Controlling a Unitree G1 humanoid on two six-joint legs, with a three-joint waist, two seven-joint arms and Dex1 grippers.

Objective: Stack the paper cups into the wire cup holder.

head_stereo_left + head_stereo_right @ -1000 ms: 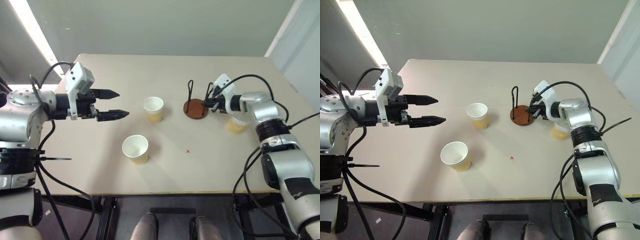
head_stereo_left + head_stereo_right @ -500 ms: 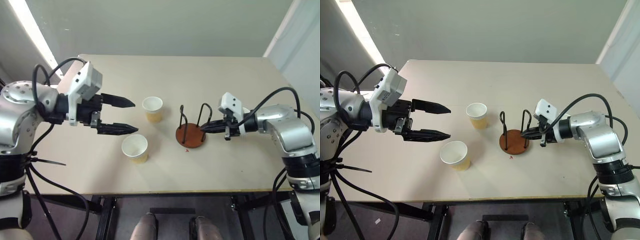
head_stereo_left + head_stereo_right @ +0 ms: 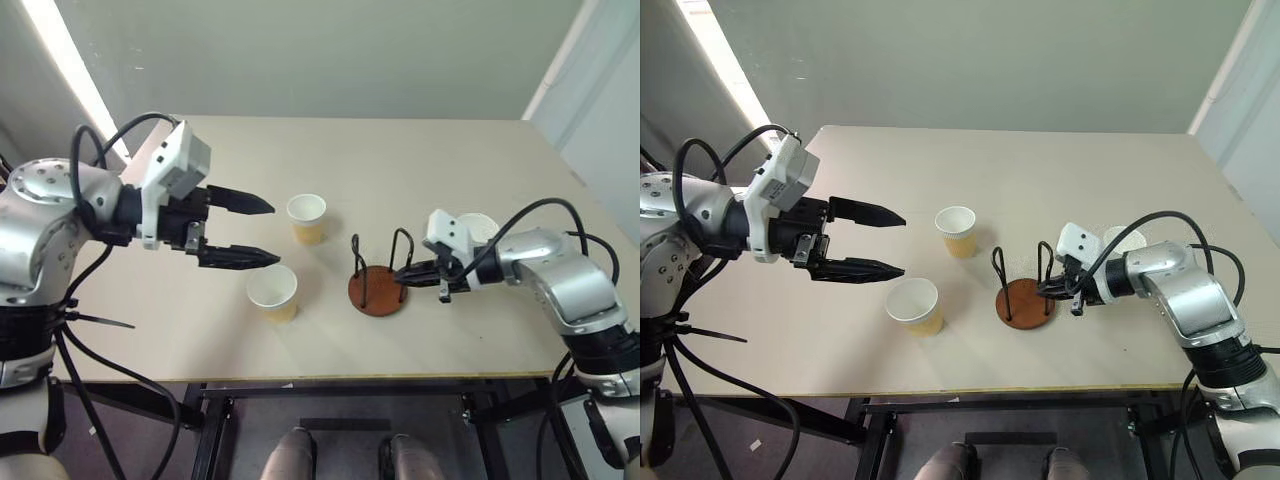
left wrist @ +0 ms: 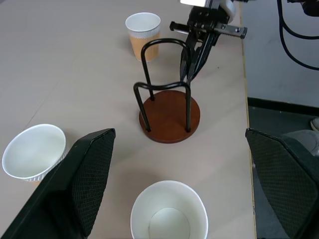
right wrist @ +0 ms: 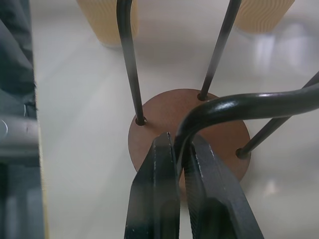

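Paper cups (image 3: 306, 217): tan-yellow outside with fine vertical ribbing, white inside and at rim; all three alike.
Wire cup holder (image 3: 378, 290): reddish-brown round base, glossy black wire loops.
Surface (image 3: 400, 170): pale beige, plain.
Left gripper (image 3: 255, 231): black fingers (image 4: 84, 179) with fine diamond-mesh texture on inner pads, white housing behind.
Right gripper (image 3: 403, 275): black fingers, white housing; arm silver-grey with black cables.
Wall behind: dull grey-green.

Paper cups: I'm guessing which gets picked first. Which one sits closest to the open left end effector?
The paper cup nearest the table's front edge, just below the left end effector; the other two stand farther away.
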